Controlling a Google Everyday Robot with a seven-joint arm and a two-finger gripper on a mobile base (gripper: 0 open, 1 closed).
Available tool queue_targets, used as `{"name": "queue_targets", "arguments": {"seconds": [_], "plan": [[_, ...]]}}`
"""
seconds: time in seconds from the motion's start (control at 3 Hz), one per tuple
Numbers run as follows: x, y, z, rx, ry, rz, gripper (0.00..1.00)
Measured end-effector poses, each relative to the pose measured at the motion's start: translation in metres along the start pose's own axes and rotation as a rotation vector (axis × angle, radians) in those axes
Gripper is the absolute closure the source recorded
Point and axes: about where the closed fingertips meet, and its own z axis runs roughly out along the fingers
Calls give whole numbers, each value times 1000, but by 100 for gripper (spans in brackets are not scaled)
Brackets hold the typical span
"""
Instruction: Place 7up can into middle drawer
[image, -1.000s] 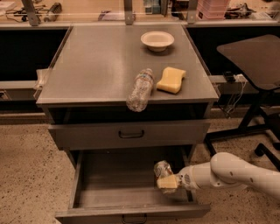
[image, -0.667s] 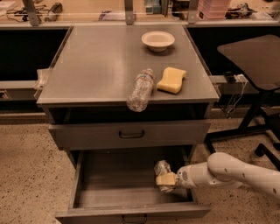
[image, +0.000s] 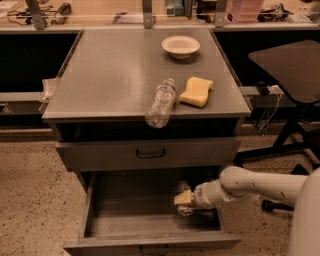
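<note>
End effector (image: 182, 199) is at one 7up can (image: 183, 194) inside open middle drawer (image: 150, 227).

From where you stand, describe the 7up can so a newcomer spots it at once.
Find the grey cabinet, then its pulled-out middle drawer at the bottom. Inside, at the right, the gripper on the white arm is at the 7up can: small and metallic, unlike the longer clear bottle on top.

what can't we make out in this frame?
- 7up can: mostly hidden by the hand inside the open middle drawer; grip state unclear.
- Drawer handle: cut off by the bottom edge.
- Drawer floor's right side: hidden behind the arm.
- Water bottle label: unreadable.
</note>
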Motion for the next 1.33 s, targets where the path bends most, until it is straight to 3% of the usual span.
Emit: {"name": "queue_targets", "arguments": {"seconds": [0.33,0.67,1.0,1.33], "plan": [[1,-8,18,-58,-35,29,39],[1,-13,22,-59,-43,28,16],[1,-13,23,-59,-43,28,0],[1,-13,23,-59,-43,28,0]]}}
